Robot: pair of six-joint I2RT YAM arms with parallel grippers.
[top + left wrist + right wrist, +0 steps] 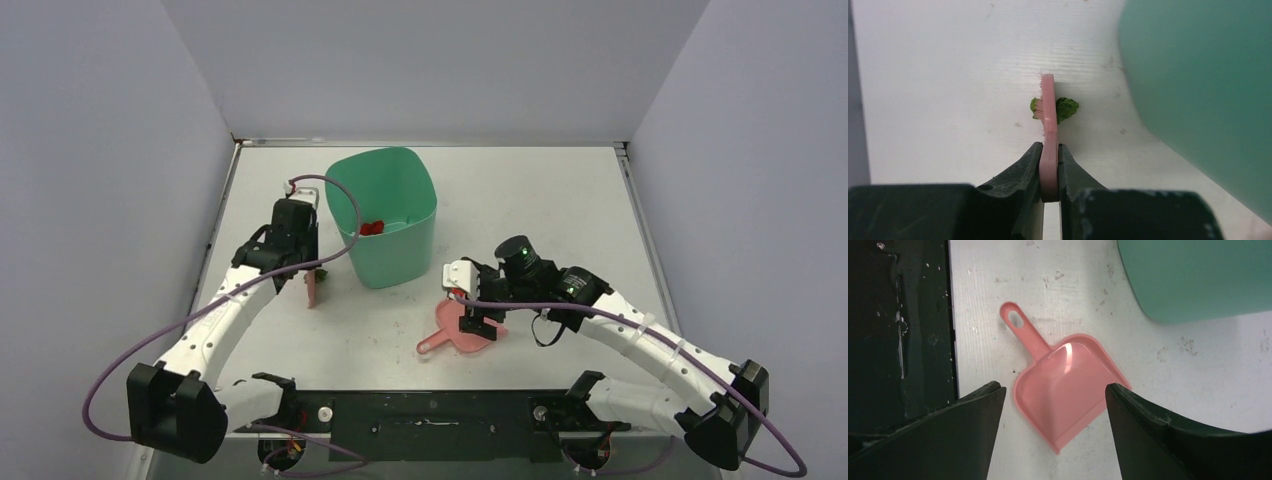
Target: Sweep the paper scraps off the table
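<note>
My left gripper (304, 276) (1049, 148) is shut on the handle of a pink brush (311, 289) (1048, 115), held edge-on with its bristles down on the white table (560, 200). An olive-green paper scrap (1067, 108) (322, 271) lies against the brush head, showing on both sides of it. A red scrap (373, 228) lies inside the green bin (382, 215). My right gripper (478, 322) (1053, 386) hangs open above the pink dustpan (458, 337) (1065, 385). The dustpan lies flat and empty on the table, with its handle pointing left and a little toward the near edge.
The green bin (1208, 90) (1198, 275) stands just right of the brush and beyond the dustpan. A dark rail (898, 330) runs along the table's near edge close to the dustpan handle. Grey walls close in the left, back and right sides.
</note>
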